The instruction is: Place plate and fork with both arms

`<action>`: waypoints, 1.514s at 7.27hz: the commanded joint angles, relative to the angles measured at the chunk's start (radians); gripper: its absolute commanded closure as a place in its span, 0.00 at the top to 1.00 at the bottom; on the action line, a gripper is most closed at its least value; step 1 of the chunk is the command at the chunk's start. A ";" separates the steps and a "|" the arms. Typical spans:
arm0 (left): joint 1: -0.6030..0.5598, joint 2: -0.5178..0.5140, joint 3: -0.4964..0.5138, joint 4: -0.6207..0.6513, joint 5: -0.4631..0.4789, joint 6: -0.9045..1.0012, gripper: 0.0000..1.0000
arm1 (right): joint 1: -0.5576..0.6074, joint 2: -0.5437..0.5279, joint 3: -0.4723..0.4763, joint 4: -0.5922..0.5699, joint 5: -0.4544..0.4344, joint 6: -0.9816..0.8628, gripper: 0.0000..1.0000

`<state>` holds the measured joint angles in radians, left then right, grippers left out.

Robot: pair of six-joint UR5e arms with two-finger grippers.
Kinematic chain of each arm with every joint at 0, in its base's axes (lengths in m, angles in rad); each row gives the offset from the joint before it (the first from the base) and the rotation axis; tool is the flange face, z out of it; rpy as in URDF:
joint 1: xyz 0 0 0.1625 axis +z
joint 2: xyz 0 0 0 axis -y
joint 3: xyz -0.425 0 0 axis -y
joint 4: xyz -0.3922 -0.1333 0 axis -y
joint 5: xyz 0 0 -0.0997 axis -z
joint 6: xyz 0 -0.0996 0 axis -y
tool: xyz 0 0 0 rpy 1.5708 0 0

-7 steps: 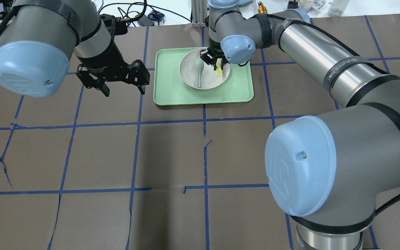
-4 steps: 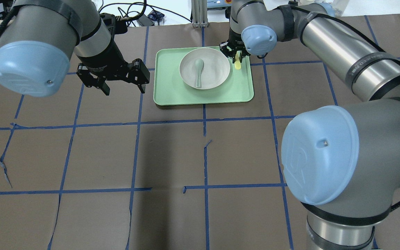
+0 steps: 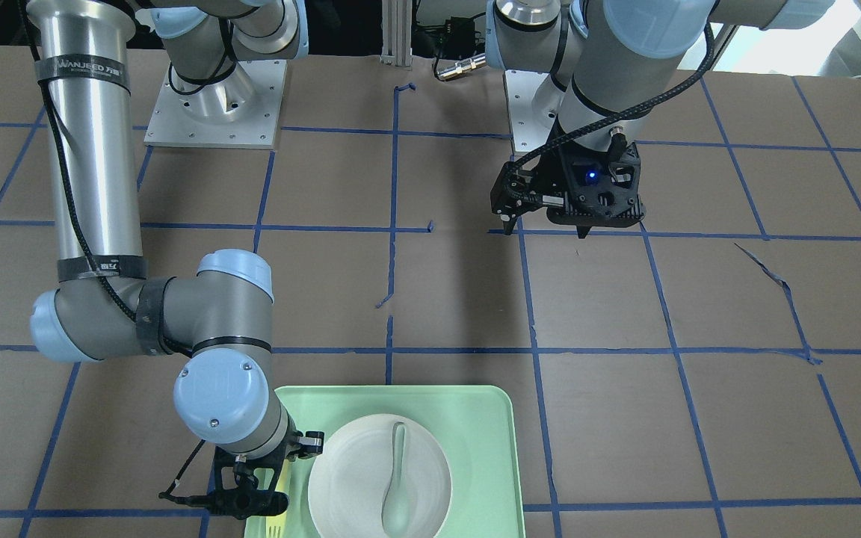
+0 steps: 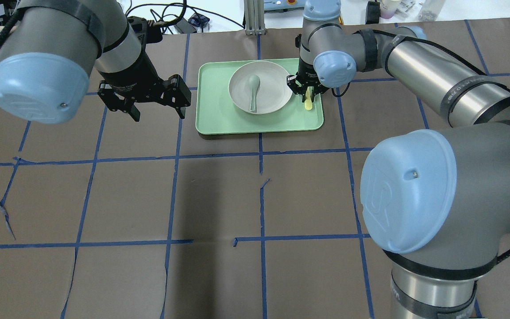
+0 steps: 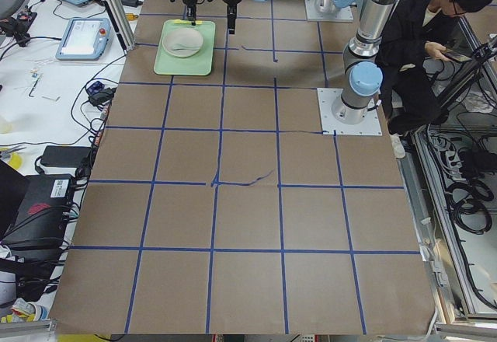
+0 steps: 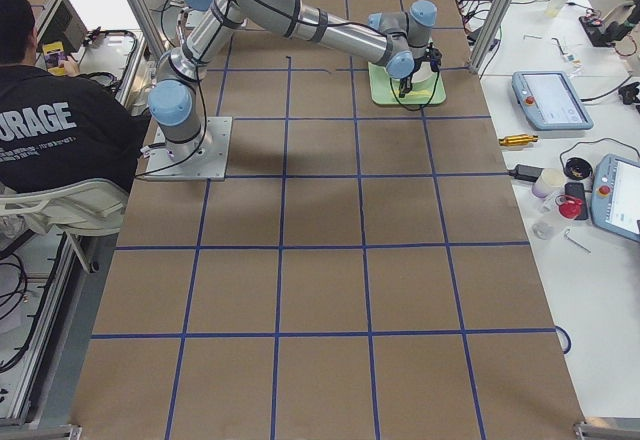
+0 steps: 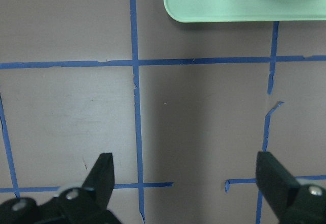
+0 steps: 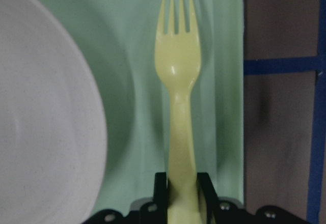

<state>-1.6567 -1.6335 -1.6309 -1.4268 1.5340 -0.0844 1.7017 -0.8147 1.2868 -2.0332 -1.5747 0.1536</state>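
The off-white plate point(image 4: 275, 91) lies in the mint-green tray point(image 4: 219, 113) with a grey-green spoon point(image 4: 253, 91) in it. My right gripper point(image 4: 306, 91) is shut on the handle of the pale-yellow fork point(image 4: 308, 103) and holds it low over the tray's right strip, beside the plate. In the right wrist view the fork point(image 8: 178, 76) points its tines away, between the plate point(image 8: 41, 122) and the tray's rim point(image 8: 226, 81). I cannot tell whether it touches the tray. My left gripper point(image 4: 159, 118) is open and empty above the table, left of the tray.
The table is brown paper with blue tape lines. In the left wrist view the tray's corner point(image 7: 229, 7) shows ahead of the open gripper point(image 7: 186, 168). Cables and devices lie beyond the table's far edge. An operator sits by the robot's base.
My right gripper carried the fork from above the plate to the tray's far right corner, then back along the tray's right side beside the plate. The left arm has not moved.
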 commanded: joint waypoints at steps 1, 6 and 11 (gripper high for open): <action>0.000 0.001 0.002 0.002 0.000 0.002 1.00 | 0.003 -0.023 0.042 -0.034 0.010 -0.058 0.99; 0.000 0.009 0.000 0.000 0.000 0.003 1.00 | -0.138 -0.471 0.123 0.282 -0.091 -0.212 1.00; 0.000 0.020 -0.001 -0.001 0.002 0.002 1.00 | -0.160 -0.738 0.256 0.559 -0.082 -0.283 1.00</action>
<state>-1.6567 -1.6155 -1.6327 -1.4286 1.5353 -0.0816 1.5377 -1.5366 1.4989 -1.4801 -1.6598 -0.1349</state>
